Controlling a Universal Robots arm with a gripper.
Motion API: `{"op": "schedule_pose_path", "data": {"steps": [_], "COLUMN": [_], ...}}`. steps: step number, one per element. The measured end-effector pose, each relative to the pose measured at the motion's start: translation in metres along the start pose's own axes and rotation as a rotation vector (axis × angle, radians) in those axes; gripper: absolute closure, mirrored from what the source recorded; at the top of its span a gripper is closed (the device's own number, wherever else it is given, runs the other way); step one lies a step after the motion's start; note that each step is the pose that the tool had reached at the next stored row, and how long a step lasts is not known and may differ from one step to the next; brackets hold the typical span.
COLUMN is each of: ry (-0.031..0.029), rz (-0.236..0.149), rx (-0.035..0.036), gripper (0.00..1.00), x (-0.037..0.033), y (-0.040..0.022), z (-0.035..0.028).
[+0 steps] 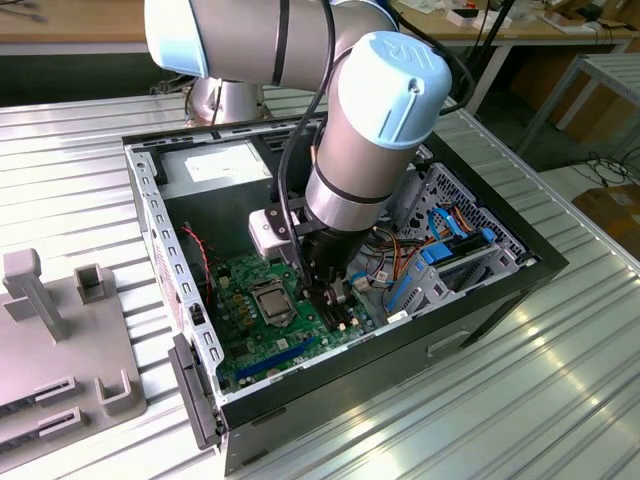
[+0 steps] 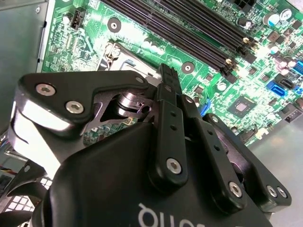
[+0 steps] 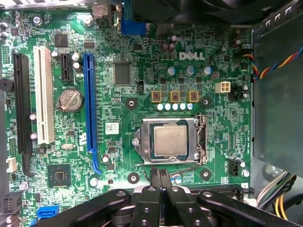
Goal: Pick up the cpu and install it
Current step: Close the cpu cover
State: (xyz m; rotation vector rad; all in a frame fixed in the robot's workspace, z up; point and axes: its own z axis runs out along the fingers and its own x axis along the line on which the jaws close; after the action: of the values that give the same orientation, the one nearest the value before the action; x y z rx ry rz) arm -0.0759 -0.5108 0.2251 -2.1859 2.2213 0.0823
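The cpu [image 3: 171,141], a silvery-grey square, lies in the metal socket frame [image 3: 144,142] on the green motherboard [image 3: 118,52]. In the exterior view the cpu [image 1: 270,296] shows in the middle of the motherboard [image 1: 245,335], inside the open computer case. My gripper [image 3: 160,173] is shut with nothing between its fingers. Its tips hover just beside the socket's edge, close to a thin wire lever [image 3: 182,167]. From the exterior view the gripper [image 1: 327,300] hangs to the right of the socket. In the second wrist view the black fingers [image 2: 166,90] press together above the board.
The black case wall [image 1: 400,345] rings the board. A drive cage with blue cables [image 1: 450,255] stands at the exterior view's right. Expansion slots [image 3: 45,94], memory slots [image 2: 189,23] and a wire bundle [image 3: 277,64] surround the socket. A grey fixture [image 1: 60,340] sits on the table outside.
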Motion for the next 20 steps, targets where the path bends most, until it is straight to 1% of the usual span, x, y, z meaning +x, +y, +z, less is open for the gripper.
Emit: {"op": "schedule_pose_path", "data": {"steps": [7, 12, 14, 17, 20], "ry": [0.0013, 0.0028, 0.0035, 0.0037, 0.0038], "rz": [-0.01, -0.026, -0.03, -0.041, -0.054], "rx": [-0.0005, -0.0013, -0.0016, -0.0021, -0.0028], "gripper": [0.89, 0.89, 0.89, 0.89, 0.89], "x": [0.0015, 0.0054, 0.006, 0.0068, 0.0086], "y": [-0.0004, -0.0006, -0.0007, -0.0009, -0.0012], "z": [0.0039, 0.008, 0.0092, 0.0126, 0.0143]}}
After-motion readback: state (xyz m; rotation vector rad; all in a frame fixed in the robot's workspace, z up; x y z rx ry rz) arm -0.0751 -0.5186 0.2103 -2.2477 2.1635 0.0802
